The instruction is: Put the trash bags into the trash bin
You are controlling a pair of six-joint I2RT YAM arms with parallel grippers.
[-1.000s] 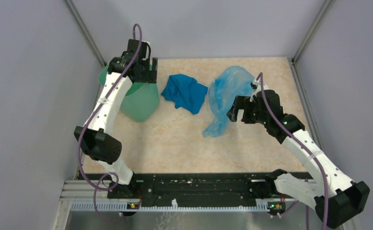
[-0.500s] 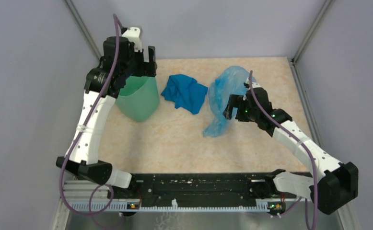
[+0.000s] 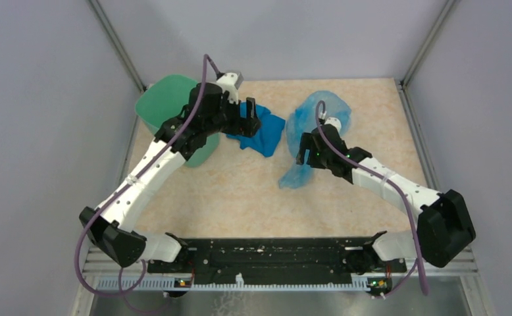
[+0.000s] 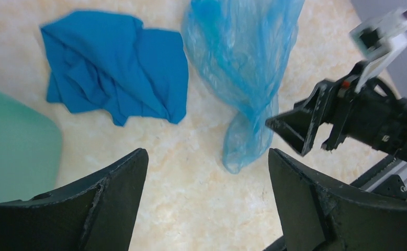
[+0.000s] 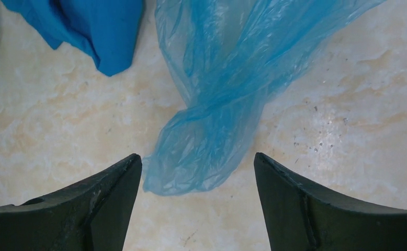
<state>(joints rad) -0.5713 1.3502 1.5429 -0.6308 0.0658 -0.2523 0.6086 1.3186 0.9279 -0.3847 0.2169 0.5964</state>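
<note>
The light-blue trash bag (image 3: 320, 113) lies crumpled on the table at the back right, its twisted tail (image 3: 295, 176) pointing to the front. It also shows in the right wrist view (image 5: 227, 94) and the left wrist view (image 4: 243, 68). The mint-green trash bin (image 3: 162, 100) stands at the back left, partly under my left arm. My left gripper (image 3: 251, 120) is open and empty above the table (image 4: 206, 172), between bin and bag. My right gripper (image 3: 302, 150) is open and empty, hovering over the bag's tail (image 5: 197, 167).
A dark blue cloth (image 3: 264, 135) lies between the bin and the bag, and shows in the left wrist view (image 4: 117, 73). The bin's edge (image 4: 13, 151) is at that view's left. Grey walls close in the table on three sides.
My left gripper has left the bin's rim and swung right, out over the blue cloth. My right gripper has moved left and nearer to the bag's tail. The bin has not shifted.
</note>
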